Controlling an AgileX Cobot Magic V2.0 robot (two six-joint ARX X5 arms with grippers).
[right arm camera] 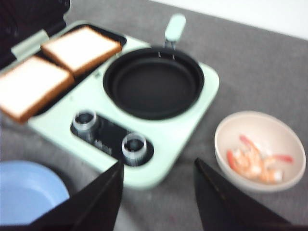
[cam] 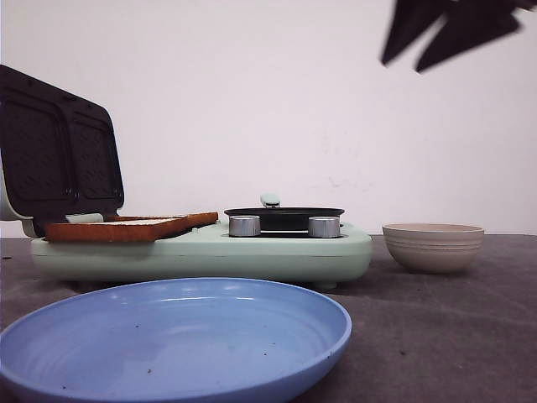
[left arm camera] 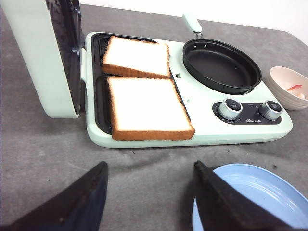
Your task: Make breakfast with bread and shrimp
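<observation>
Bread (left arm camera: 144,96) overhangs grill edge; shrimp (right arm camera: 252,161) in bowl (right arm camera: 284,132); both pincers wide, empty.

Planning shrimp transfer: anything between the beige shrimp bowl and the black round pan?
Only the mint-green appliance's edge and bare grey table between bowl and pan, per right wrist view.

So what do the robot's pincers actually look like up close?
Each has two dark, nearly black fingers, broad and wedge-shaped, tapering toward the tips. The left pincer has a rough, worn-looking finger surface. The right pincer looks alike but blurred. No cables or markings are visible.
</observation>
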